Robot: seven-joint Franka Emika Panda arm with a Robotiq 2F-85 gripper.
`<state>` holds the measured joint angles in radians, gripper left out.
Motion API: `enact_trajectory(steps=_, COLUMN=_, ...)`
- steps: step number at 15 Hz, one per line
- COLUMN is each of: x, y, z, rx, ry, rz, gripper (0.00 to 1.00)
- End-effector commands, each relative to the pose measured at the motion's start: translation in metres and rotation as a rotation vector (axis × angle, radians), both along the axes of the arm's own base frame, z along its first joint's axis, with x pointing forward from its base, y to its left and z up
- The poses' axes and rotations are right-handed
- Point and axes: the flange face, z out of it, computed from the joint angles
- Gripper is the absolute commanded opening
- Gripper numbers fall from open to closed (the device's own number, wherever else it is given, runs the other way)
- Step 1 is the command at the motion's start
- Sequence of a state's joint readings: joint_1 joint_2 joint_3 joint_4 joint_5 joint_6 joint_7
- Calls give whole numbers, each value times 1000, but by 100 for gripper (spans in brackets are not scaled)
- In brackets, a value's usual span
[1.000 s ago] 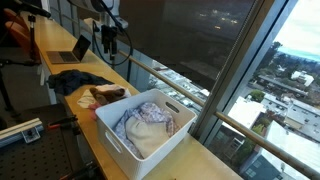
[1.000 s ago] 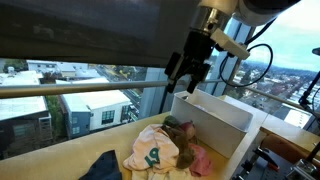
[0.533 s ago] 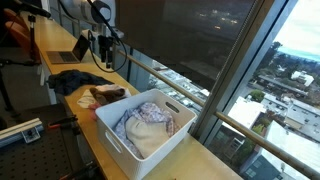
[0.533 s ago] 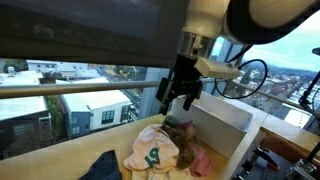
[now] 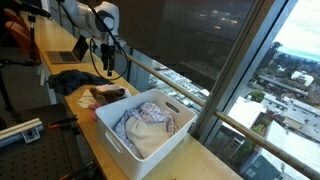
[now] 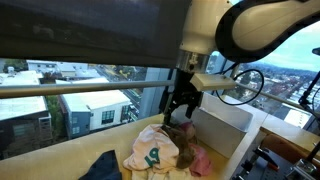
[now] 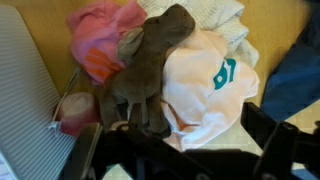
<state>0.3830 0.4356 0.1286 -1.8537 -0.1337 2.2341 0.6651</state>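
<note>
Pincer (image 6: 181,112) hangs with jaws fully apart, holding nothing, directly above the heap of clothes (image 6: 160,150), clear of it in exterior view 1. Wrist view: a grey stuffed toy animal (image 7: 150,65) tops the heap, over a white shirt (image 7: 210,80) and a pink garment (image 7: 100,40). The heap lies midway along the surface (image 5: 205,160), nearer its room-side edge than its window edge, just beside the white bin (image 5: 120,140), itself loaded with cloth. A blue garment (image 5: 80,80) lies on the heap's far side, a laptop (image 5: 70,52) beyond.
</note>
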Motion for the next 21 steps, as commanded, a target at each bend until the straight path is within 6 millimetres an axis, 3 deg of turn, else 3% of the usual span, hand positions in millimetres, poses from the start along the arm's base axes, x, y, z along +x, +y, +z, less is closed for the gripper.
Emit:
enact_trajectory(steps=1, x=2, y=-8, z=-14, rx=-15, ry=20, rz=-32, gripper=100)
enact_trajectory(steps=11, x=11, y=-55, z=-65, rx=-53, ry=92, rz=-94, gripper=100)
enact_trajectory(steps=16, x=15, y=-63, z=-91, rx=-40, ry=120, rz=-110, gripper=100)
enact_trajectory(steps=21, x=19, y=-58, z=-113, rx=17, ry=131, rz=-128, gripper=100)
